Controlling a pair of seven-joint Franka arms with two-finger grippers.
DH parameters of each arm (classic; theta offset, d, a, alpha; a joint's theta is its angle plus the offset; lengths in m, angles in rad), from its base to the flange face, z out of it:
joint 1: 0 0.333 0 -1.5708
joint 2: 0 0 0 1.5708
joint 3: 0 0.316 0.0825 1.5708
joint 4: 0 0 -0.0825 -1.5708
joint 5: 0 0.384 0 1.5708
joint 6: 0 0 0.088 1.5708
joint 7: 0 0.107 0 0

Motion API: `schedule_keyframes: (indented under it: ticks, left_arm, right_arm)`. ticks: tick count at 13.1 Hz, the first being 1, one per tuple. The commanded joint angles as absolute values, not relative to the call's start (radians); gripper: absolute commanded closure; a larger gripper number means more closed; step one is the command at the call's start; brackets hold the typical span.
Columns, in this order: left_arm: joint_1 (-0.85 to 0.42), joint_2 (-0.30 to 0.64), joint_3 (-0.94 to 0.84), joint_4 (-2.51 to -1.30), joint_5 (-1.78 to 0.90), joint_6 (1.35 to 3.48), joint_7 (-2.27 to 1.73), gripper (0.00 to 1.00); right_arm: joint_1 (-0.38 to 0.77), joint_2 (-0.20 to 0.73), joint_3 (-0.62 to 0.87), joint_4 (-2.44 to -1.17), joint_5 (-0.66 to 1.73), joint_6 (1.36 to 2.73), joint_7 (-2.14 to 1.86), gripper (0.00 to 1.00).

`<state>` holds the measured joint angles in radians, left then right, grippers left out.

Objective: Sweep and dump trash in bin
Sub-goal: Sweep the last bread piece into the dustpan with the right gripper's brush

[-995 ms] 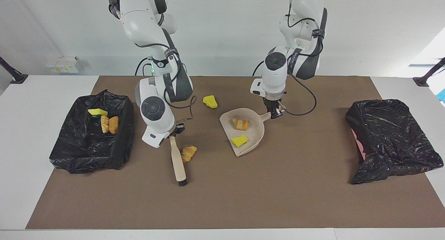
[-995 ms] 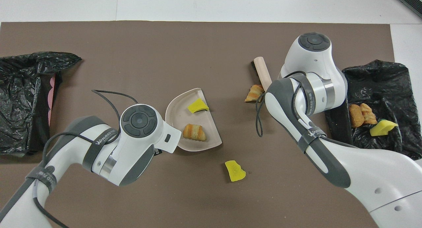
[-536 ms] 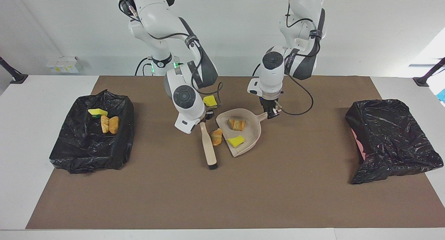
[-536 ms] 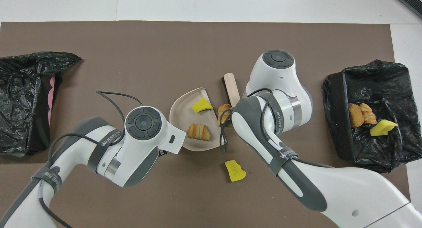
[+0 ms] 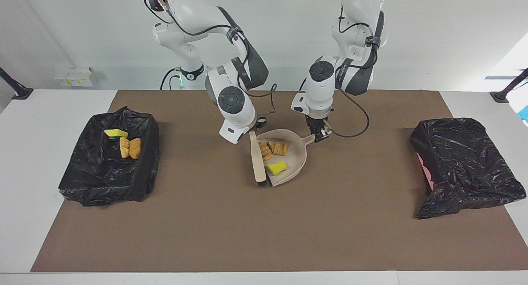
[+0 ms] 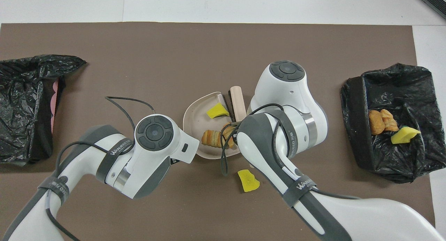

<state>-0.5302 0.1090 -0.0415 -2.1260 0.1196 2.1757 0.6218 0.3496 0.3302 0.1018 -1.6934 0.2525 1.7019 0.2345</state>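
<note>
Since the earlier frame the right gripper has dragged the brush across the mat from near the right arm's bin to the open edge of the dustpan, and the croissant piece it was pushing is now inside the pan. It sits beside another bread piece and a yellow sponge chunk. That gripper is clamped tight on the brush handle. The left gripper is closed on the dustpan's handle. Three scraps lie in that bin. One yellow sponge sits loose on the mat, toward the robots' edge.
</note>
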Motion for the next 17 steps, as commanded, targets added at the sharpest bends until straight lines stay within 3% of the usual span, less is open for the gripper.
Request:
schedule_keyframes:
  ticks: [1, 4, 9, 17]
  left_arm:
    - [-0.537, 0.127, -0.034, -2.135, 0.104, 2.224, 0.699, 1.0]
    - [-0.506, 0.126, -0.031, -2.123, 0.103, 2.206, 0.852, 1.0]
    - [-0.431, 0.068, -0.026, -2.114, 0.104, 2.08, 1.03, 1.0]
    - [-0.466, -0.027, -0.032, -2.181, 0.195, 2.011, 1.109, 1.0]
  right_arm:
    - [0.337, 0.24, 0.101, -1.73, 0.278, 1.631, 0.262, 1.0]
    - [0.324, 0.145, 0.098, -1.829, 0.275, 1.562, 0.38, 1.0]
    - [0.391, -0.037, 0.1, -2.153, 0.268, 1.765, 0.567, 1.0]
    - [0.56, -0.274, 0.104, -2.456, 0.245, 1.789, 0.778, 1.0]
